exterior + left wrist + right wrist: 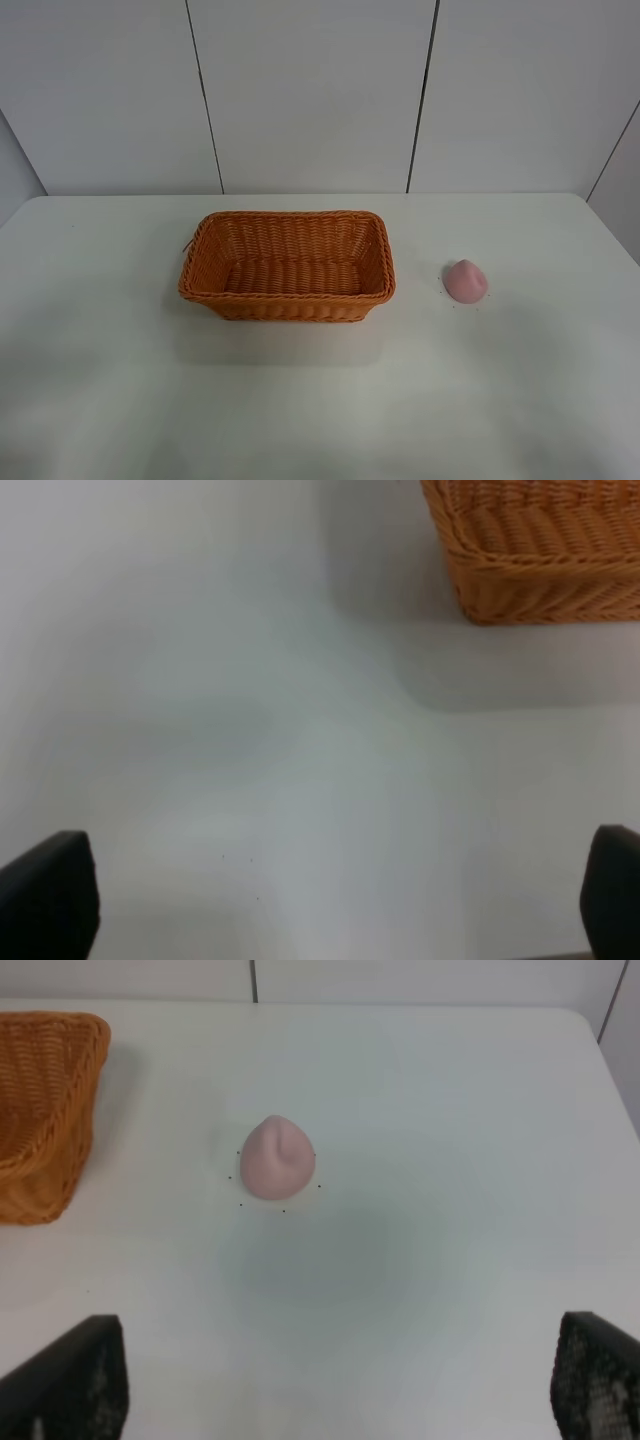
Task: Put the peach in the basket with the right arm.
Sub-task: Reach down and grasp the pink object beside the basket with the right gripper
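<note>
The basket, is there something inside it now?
Nothing shows inside the basket: only its bare woven floor and inner walls. The near wall hides a thin strip of floor. The peach lies outside, on the table.

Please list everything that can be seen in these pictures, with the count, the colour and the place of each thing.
basket: 1, orange-brown, middle of the table, empty
peach: 1, pink, on the table, right of the basket in the high view, apart from it
dots: several, black, on the table around the peach
table: 1, white, under everything
wall: white panels with dark seams, behind the table
left fingers: 2, black, wide apart, over bare table near a basket corner
right fingers: 2, black, wide apart, above the table, facing the peach
</note>
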You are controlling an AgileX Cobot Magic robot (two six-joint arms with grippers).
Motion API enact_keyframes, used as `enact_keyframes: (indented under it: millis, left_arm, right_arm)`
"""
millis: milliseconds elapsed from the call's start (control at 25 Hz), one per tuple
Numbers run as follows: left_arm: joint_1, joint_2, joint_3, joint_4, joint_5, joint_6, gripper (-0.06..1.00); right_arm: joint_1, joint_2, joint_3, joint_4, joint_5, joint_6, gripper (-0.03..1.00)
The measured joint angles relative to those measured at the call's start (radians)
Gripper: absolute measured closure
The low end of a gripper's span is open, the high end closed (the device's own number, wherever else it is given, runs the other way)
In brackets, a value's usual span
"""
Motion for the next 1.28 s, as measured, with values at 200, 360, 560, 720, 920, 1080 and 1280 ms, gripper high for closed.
enact_keyframes:
  millis: [200, 360, 560, 720, 920, 1080, 1280]
  left_arm:
    - [0.000, 0.000, 0.000, 0.000, 0.000, 0.000, -0.04]
    - [0.000, 0.000, 0.000, 0.000, 0.000, 0.000, -0.04]
    - [0.000, 0.000, 0.000, 0.000, 0.000, 0.000, -0.04]
    - [0.000, 0.000, 0.000, 0.000, 0.000, 0.000, -0.04]
    - [0.000, 0.000, 0.000, 0.000, 0.000, 0.000, -0.04]
    - [0.000, 0.000, 0.000, 0.000, 0.000, 0.000, -0.04]
    - [0.000, 0.000, 0.000, 0.000, 0.000, 0.000, -0.04]
  right_arm:
    - [0.000, 0.000, 0.000, 0.000, 0.000, 0.000, 0.32]
    - [0.000, 0.000, 0.000, 0.000, 0.000, 0.000, 0.32]
    - [0.000, 0.082, -0.013, 0.000, -0.027, 0.005, 0.32]
    - [0.000, 0.290, -0.057, 0.000, -0.040, 0.005, 0.32]
    - [0.000, 0.620, -0.181, 0.000, -0.080, 0.005, 0.33]
    - [0.000, 0.890, -0.305, 0.014, -0.086, 0.005, 0.32]
    - [0.000, 1.251, -0.475, 0.016, -0.087, 0.005, 0.32]
